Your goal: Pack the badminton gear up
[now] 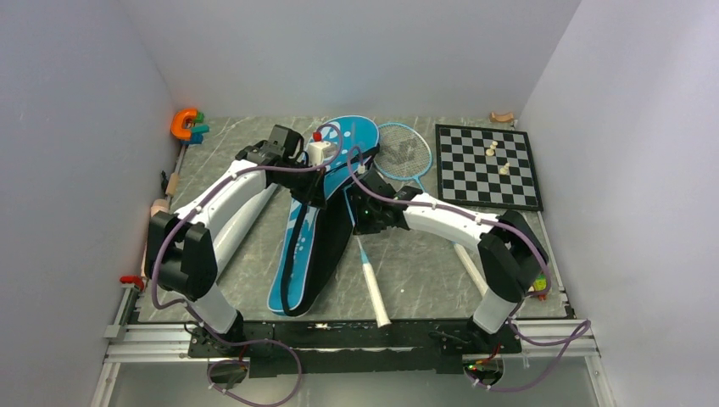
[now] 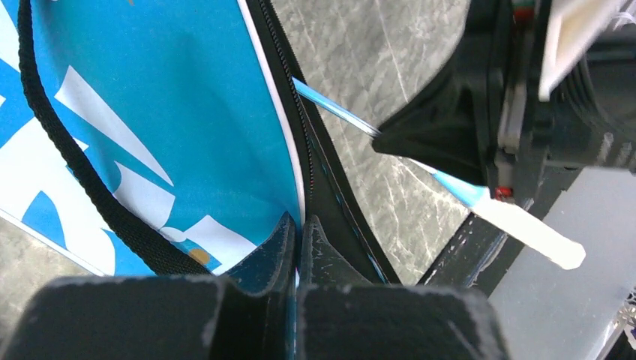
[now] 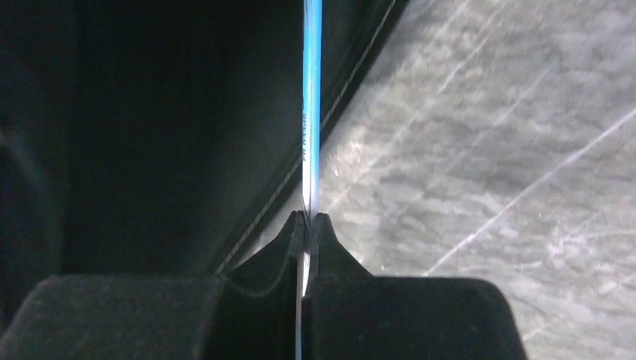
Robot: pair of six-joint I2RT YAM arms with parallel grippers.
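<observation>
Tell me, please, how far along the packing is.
Nothing looks fully packed yet. In hand: the left gripper pinches the bag at its edge, and the right gripper holds a racket by its shaft, which leads into the bag. Left: the second racket by the chessboard, then closing the bag.

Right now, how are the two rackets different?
The near racket has its head hidden in the bag, shaft pinched by the right gripper; the far racket lies free, head showing, beside the chessboard. Both have pale handles.

Blue bag (image 1: 297,254) with white shapes, black strap (image 2: 75,172). Light-blue shaft, pale handle on racket (image 1: 370,284). Black-and-white checks on chessboard (image 1: 483,165); grey marbling on table (image 1: 424,271).
</observation>
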